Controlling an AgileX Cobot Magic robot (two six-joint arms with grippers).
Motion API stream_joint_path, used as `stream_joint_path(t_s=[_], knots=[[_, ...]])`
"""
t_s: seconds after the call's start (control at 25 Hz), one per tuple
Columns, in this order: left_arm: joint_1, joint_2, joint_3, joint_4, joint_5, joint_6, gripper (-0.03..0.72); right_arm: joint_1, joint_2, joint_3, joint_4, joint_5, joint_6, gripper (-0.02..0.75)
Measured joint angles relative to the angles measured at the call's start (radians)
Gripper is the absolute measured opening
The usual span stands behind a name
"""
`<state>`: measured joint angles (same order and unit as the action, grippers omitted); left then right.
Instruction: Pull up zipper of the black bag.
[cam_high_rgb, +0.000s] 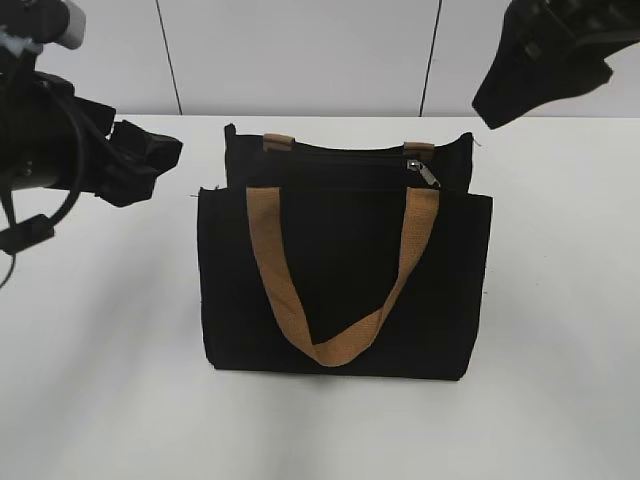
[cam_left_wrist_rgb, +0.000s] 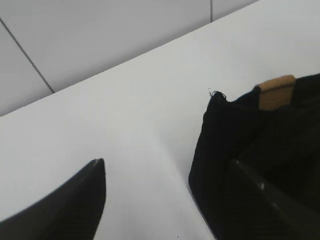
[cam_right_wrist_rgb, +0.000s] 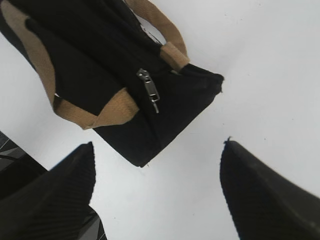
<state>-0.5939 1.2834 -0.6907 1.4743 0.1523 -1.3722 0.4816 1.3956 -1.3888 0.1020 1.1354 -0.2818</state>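
Note:
The black bag (cam_high_rgb: 345, 290) stands upright mid-table with a tan handle (cam_high_rgb: 330, 350) hanging down its front. The zipper line (cam_high_rgb: 330, 158) runs along its top edge, and the grey metal pull tab (cam_high_rgb: 424, 172) sits near the right end. The tab also shows in the right wrist view (cam_right_wrist_rgb: 150, 91). My left gripper (cam_high_rgb: 150, 160) is open and empty, just left of the bag's top left corner (cam_left_wrist_rgb: 215, 100), with one finger in front of the bag in the left wrist view (cam_left_wrist_rgb: 165, 165). My right gripper (cam_high_rgb: 525, 85) is open and empty, raised above and right of the bag (cam_right_wrist_rgb: 157, 145).
The white table (cam_high_rgb: 560, 330) carries only the bag. A white panelled wall (cam_high_rgb: 300, 50) stands behind the table's far edge. The second tan handle's ends (cam_high_rgb: 279, 141) show at the bag's back.

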Motion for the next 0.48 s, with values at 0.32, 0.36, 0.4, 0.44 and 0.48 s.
stream_joint_path(t_s=[0.32, 0.36, 0.4, 0.44, 0.48], knots=[[-0.157, -0.008, -0.119, -0.948, 0.537, 0.765, 0.561, 0.037, -0.172, 0.214, 0.002, -0.068, 0.000, 0.587], [-0.160, -0.017, -0.146, -1.020, 0.589, 0.834, 0.561, 0.037, -0.198, 0.233, 0.002, -0.068, 0.000, 0.587], [-0.161, -0.029, -0.172, -1.089, 0.640, 0.900, 0.561, 0.037, -0.223, 0.249, 0.002, -0.068, 0.000, 0.587], [-0.161, -0.049, -0.195, -1.142, 0.680, 0.955, 0.561, 0.037, -0.256, 0.269, 0.002, -0.067, 0.000, 0.587], [-0.161, -0.076, -0.210, -1.181, 0.722, 1.000, 0.561, 0.037, -0.292, 0.290, 0.002, -0.067, 0.001, 0.587]])
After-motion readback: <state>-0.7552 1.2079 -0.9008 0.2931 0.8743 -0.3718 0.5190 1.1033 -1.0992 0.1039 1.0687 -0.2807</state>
